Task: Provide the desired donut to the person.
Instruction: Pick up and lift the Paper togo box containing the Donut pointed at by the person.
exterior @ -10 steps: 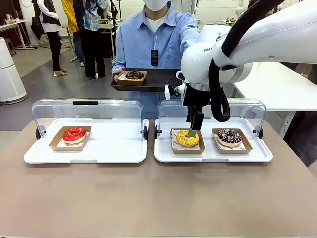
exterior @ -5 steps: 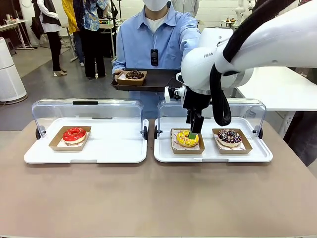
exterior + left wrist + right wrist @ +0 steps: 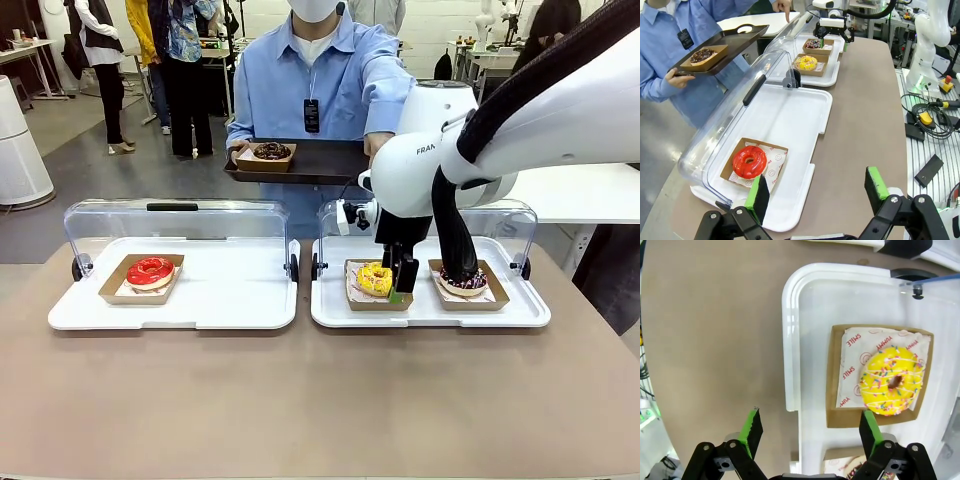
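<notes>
- A robotics lab, staged like a bakery counter: a white robot arm reaches over a brown tabletop.
- White trays with clear hinged lids hold boxed donuts.
- Loose cables and a yellow box with a red button lie beside the tabletop.
- White work tables stand behind on an open grey floor.

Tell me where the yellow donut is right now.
In the front view, the yellow donut sits in its cardboard box on the right-hand white tray, left of the chocolate sprinkled donut, with the right tool at the box's edge.
</notes>
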### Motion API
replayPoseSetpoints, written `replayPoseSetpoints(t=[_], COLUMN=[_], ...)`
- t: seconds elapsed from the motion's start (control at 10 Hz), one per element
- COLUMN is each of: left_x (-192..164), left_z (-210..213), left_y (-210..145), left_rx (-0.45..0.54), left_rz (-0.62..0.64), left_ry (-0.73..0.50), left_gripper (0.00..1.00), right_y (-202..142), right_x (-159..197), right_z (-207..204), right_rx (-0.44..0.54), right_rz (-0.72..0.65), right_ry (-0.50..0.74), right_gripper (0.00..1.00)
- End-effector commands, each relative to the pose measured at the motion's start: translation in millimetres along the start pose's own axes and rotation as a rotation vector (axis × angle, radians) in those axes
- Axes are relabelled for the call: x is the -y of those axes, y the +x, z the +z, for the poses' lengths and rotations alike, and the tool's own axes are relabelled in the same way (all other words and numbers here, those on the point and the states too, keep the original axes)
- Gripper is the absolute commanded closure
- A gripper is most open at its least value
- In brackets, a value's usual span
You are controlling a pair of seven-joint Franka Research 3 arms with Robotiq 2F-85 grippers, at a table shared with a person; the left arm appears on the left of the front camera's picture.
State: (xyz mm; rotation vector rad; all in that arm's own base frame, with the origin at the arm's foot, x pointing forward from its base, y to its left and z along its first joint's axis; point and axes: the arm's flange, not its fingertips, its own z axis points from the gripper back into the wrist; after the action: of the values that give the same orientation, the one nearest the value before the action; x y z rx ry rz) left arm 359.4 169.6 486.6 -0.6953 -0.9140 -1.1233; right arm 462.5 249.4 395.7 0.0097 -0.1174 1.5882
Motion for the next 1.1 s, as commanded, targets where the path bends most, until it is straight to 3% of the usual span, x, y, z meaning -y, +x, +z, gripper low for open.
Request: replayPoseSetpoints(t=[0.0,1.0], left_x=[0.7,0.7], left_z=[0.0,0.0], left_y=[0.3,0.3], left_rx=[0.026,0.026], left_rz=[-0.005,-0.005], left_ry=[0.006,0.006], left_gripper=[0.00,0.00], right_y=[-3.7,-27.7], right_x=[-6.8,5.8], right_z=[-8.4,-52.1], right_rx=[-0.018,-0.068], right_rz=[0.008,-0.015], right_ry=[-0.034,0.049], right_gripper=[0.00,0.00])
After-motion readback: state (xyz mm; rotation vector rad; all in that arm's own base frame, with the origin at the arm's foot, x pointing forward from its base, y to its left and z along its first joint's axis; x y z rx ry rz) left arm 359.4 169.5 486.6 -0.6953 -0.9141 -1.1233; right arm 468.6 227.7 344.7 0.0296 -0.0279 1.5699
